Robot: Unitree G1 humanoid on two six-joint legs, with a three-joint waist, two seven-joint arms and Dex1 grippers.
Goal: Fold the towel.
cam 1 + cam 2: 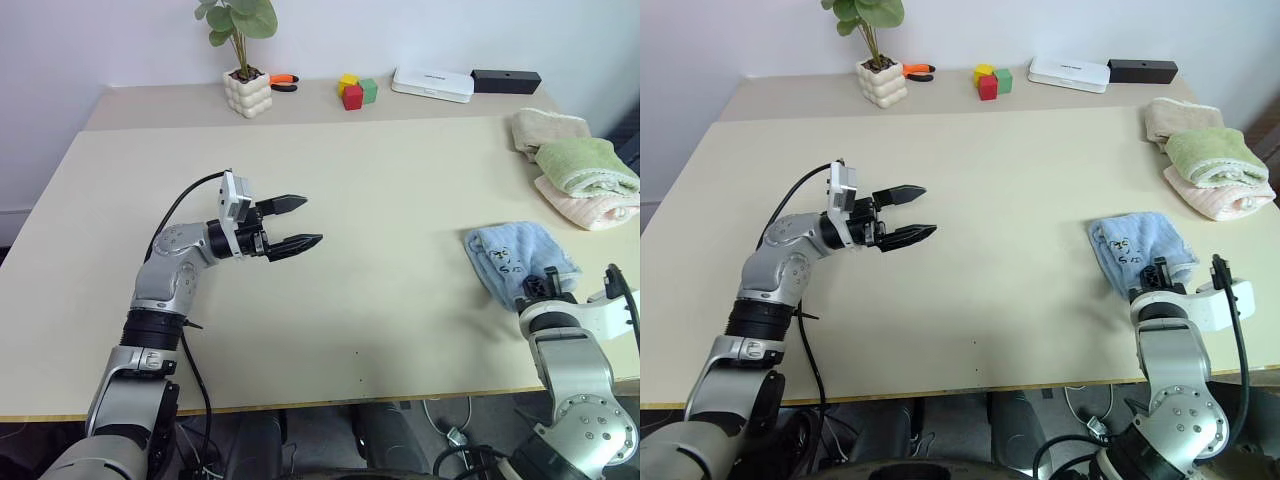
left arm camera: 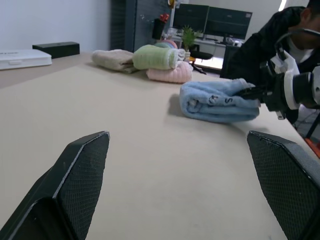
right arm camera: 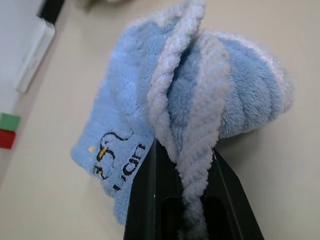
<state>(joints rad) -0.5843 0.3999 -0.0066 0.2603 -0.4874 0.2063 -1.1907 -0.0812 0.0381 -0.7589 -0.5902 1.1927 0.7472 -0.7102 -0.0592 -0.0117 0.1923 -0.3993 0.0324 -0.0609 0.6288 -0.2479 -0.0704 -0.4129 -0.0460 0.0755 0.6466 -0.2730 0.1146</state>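
Towel (image 1: 520, 258) folded, near right on beige bench (image 1: 380, 200), long axis running near-to-far, printed mark up. Right gripper (image 3: 186, 200) jaws clamped on its near hem. Left gripper (image 1: 300, 222) jaws apart, mid-bench.

A beige table (image 1: 350, 200) carries the folded light blue towel (image 1: 515, 255) near its right edge. Beige, green and pink towels (image 1: 580, 165) are stacked farther back on that side.

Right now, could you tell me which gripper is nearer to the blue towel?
The right gripper: its fingers pinch the hem of the blue towel. The left gripper hangs open over mid-table, well apart from it.
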